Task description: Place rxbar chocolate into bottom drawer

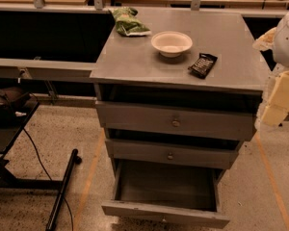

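Observation:
The rxbar chocolate (pixel 203 64) lies flat in its black wrapper on the grey cabinet top (pixel 135 61), near the front right, just right of the white bowl (pixel 171 43). The bottom drawer (pixel 164 211) is pulled open, and the part of its inside that shows holds nothing. My gripper (pixel 278 100) is at the right edge of the view, beside the cabinet's right side, higher than the cabinet top. It is right of the bar, higher than it, and not touching it.
A green snack bag (pixel 127 23) lies at the back left of the cabinet top. Two shallower drawers with round knobs (pixel 175 123) sit slightly out above the bottom drawer. A dark stand with cables (pixel 9 129) and a black pole (pixel 62 189) are on the floor at left.

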You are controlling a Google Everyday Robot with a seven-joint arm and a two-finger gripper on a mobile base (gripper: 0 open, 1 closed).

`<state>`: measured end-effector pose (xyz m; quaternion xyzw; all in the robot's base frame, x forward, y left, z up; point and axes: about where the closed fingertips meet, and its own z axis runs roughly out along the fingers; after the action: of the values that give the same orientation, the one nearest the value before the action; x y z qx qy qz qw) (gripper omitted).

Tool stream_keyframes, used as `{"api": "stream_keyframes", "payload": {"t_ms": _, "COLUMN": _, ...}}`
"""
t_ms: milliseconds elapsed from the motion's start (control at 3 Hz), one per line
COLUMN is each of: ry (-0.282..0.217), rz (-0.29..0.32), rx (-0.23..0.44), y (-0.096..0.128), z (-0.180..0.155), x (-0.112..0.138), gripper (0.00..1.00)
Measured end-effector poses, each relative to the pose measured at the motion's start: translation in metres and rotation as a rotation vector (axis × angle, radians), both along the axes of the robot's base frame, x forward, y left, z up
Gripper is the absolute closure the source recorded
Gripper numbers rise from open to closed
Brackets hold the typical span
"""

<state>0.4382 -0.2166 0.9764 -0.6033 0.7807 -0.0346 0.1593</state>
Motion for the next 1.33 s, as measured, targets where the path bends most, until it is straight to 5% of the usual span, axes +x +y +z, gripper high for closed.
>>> {"api": "stream_keyframes", "payload": {"t_ms": 667, "ry": -0.023, "rz": 0.001, "rx": 0.062, "y": -0.006, "z": 0.004, "x": 0.020, "gripper": 0.00}}
{"api": "stream_keyframes", "payload": {"t_ms": 1333, "ry": -0.133, "rz": 0.016, "rx": 0.288, "y": 0.010, "z": -0.004, "x": 0.128, "gripper": 0.00}}
